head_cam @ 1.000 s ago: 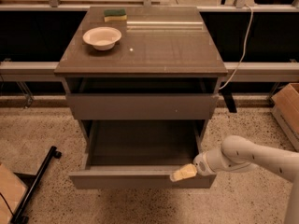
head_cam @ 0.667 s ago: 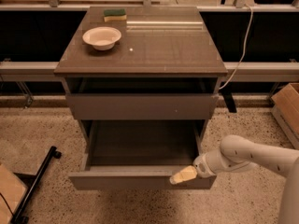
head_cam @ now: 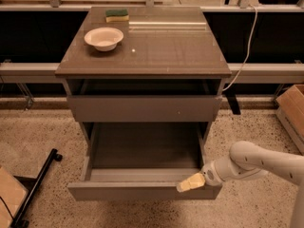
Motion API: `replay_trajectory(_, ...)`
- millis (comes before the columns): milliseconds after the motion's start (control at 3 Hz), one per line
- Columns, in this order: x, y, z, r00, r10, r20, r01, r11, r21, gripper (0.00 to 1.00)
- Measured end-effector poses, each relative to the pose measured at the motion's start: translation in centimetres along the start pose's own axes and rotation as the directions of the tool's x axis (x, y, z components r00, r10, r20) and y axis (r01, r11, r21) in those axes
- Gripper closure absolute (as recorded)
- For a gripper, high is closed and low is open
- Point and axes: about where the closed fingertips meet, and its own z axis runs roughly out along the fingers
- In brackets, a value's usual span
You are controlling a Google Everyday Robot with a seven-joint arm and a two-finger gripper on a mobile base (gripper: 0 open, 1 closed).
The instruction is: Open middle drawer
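The middle drawer (head_cam: 142, 191) of the grey-brown cabinet (head_cam: 142, 46) stands pulled far out toward me, and its inside looks empty. The upper drawer front (head_cam: 142, 108) sits above it, out only a little. The lowest drawer is hidden under the open one. My gripper (head_cam: 190, 183) comes in from the right on a white arm (head_cam: 256, 163). Its yellowish tip rests at the top edge of the middle drawer's front panel, near the right corner.
A white bowl (head_cam: 103, 37) and a green-yellow sponge (head_cam: 117, 15) lie on the cabinet top. A black stand leg (head_cam: 35, 186) lies on the speckled floor at the left. A cardboard box (head_cam: 292, 110) stands at the right. A white cable (head_cam: 244, 46) hangs behind the cabinet.
The middle drawer has slid slightly further out toward me, and my gripper has moved with its front edge.
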Motion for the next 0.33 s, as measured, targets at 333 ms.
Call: replay_trajectory(333,0.00,0.00,0.00,1.000,0.000,0.000,0.000,1.0000,0.000,0.00)
